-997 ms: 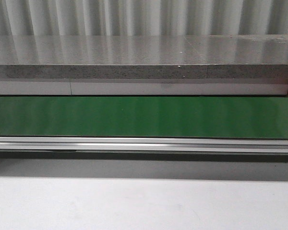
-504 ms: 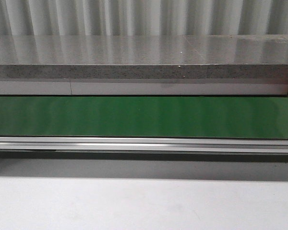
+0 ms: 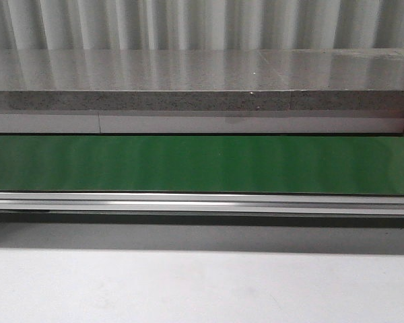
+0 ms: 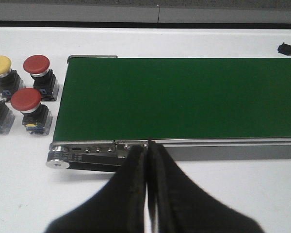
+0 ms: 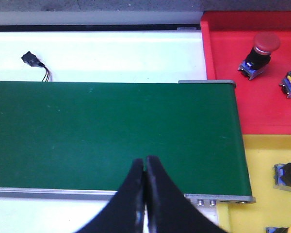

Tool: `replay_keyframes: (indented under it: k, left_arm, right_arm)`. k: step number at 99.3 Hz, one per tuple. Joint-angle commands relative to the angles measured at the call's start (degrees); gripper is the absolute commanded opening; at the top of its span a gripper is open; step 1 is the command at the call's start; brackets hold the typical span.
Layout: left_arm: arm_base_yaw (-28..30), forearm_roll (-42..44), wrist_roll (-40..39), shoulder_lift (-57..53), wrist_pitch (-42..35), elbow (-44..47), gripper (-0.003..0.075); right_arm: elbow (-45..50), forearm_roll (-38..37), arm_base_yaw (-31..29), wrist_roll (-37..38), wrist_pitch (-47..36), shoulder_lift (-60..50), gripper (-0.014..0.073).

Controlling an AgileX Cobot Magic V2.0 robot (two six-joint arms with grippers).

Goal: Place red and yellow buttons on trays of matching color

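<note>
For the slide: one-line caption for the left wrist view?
Shut left pincer above green conveyor belt; red and yellow buttons waiting beside its end.

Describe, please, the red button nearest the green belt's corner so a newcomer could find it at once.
Start at the green conveyor belt in the left wrist view; its end has four buttons alongside. The red button beside the belt's metal end roller is nearer that roller than the other red button.
</note>
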Motion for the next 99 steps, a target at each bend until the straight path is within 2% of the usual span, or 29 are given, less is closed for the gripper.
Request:
replay_keyframes:
  k: [1, 38, 45, 52, 67, 74, 81, 99]
  left_arm:
    - [-0.43, -0.79, -0.18, 0.16, -4.08, -1.53, -0.0019]
    - [-0.43, -0.79, -0.18, 0.16, -4.08, -1.53, 0.0]
    - [-0.43, -0.79, -0.18, 0.16, -4.08, -1.53, 0.0063]
    - [-0.43, -0.79, -0.18, 0.16, -4.08, -1.53, 0.0169]
    - [-0.33, -0.79, -0.18, 0.16, -4.83, -1.53, 0.0501]
    - [-0.22, -0.65, -0.18, 0.27, -6.15, -1.53, 0.0612]
    - [0.49, -0.12, -1.63, 0.57, -8.41, -1.64, 0.065]
    - [5.05, 7.33, -12.81, 6.1, -10.47, -4.73, 0.0638]
  right_arm:
    - [-1.75, 0.38, 0.2, -0.68, -2.94, -0.39, -0.0124]
    - [-1.75, 0.38, 0.2, -0.68, -2.79, -0.33, -0.0124]
    - [-1.75, 0.38, 0.2, -0.68, -2.79, -0.33, -0.0124]
    - [-1.75, 0.38, 0.2, -0.68, -2.79, -0.33, -0.0124]
    - [-1.75, 0.38, 0.2, -0.68, -2.79, -0.33, -0.0124]
    - [-1.75, 0.38, 0.2, -0.68, -2.79, -0.33, -0.0124]
    - [-1.75, 0.38, 0.2, -0.68, -2.79, -0.33, -0.0124]
    - [-1.75, 0.38, 0.2, -0.68, -2.79, -0.33, -0.0124]
